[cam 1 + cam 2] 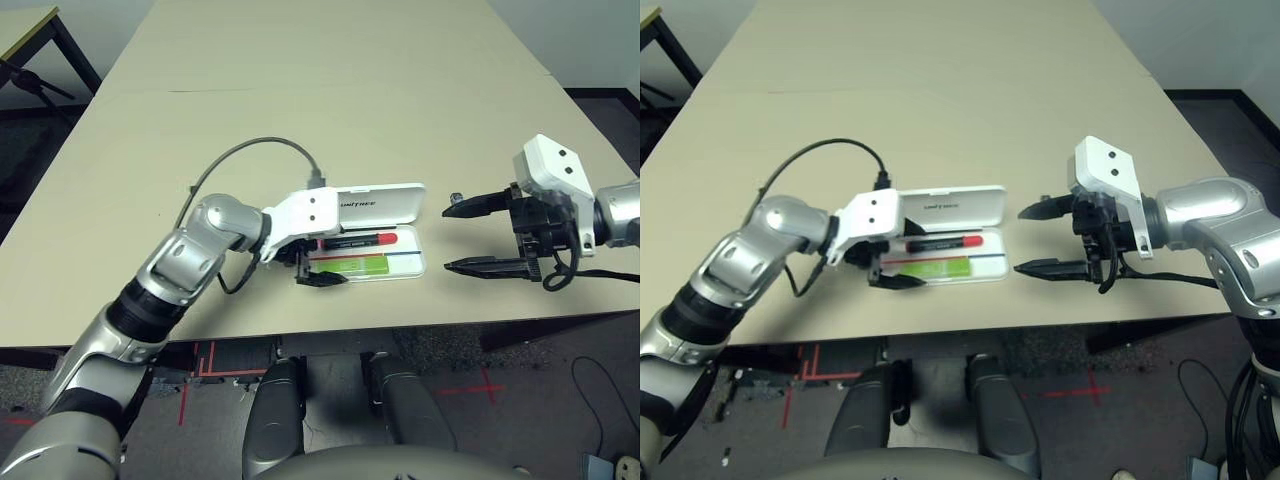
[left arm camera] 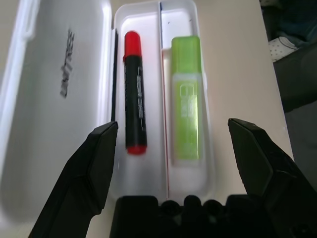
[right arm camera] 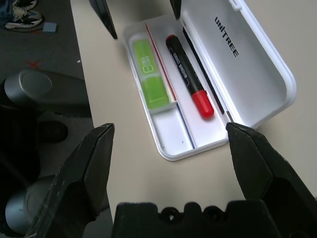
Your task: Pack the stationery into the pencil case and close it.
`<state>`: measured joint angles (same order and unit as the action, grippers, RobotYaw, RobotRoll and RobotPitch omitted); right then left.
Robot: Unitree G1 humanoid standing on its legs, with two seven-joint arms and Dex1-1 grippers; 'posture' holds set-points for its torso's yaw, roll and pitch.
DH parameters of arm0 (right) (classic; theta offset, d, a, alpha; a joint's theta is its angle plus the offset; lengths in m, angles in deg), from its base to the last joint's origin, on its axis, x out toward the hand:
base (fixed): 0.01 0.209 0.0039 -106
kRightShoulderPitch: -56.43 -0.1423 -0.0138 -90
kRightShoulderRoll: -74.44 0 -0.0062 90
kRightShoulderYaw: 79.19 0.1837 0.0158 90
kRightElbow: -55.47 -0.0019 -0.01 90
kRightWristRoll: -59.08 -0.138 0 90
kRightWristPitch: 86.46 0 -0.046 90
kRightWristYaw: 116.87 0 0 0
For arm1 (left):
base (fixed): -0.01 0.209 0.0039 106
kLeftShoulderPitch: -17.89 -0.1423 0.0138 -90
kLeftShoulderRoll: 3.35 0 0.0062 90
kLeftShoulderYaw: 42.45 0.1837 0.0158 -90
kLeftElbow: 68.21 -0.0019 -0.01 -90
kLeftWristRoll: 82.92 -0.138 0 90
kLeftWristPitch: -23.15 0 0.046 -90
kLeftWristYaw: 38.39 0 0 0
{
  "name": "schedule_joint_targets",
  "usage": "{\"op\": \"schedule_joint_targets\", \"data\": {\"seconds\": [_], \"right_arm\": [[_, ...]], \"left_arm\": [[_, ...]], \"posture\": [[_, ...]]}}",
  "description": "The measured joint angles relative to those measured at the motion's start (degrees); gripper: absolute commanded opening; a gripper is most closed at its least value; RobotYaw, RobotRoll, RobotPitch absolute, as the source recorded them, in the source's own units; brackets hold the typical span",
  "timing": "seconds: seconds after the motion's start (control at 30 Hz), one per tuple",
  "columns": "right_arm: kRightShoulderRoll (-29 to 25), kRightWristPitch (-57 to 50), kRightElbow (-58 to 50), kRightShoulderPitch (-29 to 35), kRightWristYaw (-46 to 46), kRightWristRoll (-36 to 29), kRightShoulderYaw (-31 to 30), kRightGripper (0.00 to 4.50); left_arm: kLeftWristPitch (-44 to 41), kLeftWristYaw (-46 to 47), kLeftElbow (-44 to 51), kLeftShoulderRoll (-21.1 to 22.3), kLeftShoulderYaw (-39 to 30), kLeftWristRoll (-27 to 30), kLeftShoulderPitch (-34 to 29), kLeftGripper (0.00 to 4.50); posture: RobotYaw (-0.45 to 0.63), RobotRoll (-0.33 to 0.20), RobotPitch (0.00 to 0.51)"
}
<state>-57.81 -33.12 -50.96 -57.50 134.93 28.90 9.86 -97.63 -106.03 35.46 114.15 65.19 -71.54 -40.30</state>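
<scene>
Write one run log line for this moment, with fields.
case: lid open | inside: red marker, green marker | left gripper: open, at case end | right gripper: open, beside case | next: close lid

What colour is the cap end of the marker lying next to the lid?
Red, on a black-barrelled marker; clearest in the right wrist view.

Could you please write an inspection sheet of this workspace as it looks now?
Surface: beige table, mostly bare.
Job's things: white pencil case open, lid tilted up; red marker and green marker lie in separate compartments of its tray.
Clutter: nothing seen.
Grippers: left pincer open at one end of the case, holding nothing; right pincer open beside the other end, holding nothing.
Cables: grey cable arcs over the table to the left wrist.
Surroundings: dark floor with red tape marks; another table at the far left.
</scene>
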Motion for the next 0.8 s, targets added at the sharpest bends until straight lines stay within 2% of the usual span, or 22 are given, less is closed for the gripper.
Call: {"op": "schedule_joint_targets", "data": {"seconds": [0.33,0.43,0.63,0.8], "right_arm": [[-0.3,-0.2,0.7,0.7,-0.1,-0.4,1.6,4.50],[-0.3,-0.4,1.1,0.6,-0.1,-0.5,1.7,4.50],[-0.4,-1.7,2.3,0.1,-0.3,-0.5,1.7,4.50],[-3.2,-5.4,2.2,-0.2,-1.7,-0.3,1.7,4.50]], "left_arm": [[2.8,-0.3,2.9,7.3,-16.1,6.8,-7.9,4.47],[2.4,-0.3,6.1,8.0,-17.6,8.6,-10.3,4.47],[-1.2,0.4,13.5,9.6,-18.9,12.0,-11.0,4.47],[-3.1,0.9,15.2,10.9,-18.9,13.0,-10.9,4.47]], "posture": [[-0.06,0.000,0.180],[-0.06,0.000,0.179],[-0.05,0.000,0.177],[-0.06,0.000,0.177]]}}
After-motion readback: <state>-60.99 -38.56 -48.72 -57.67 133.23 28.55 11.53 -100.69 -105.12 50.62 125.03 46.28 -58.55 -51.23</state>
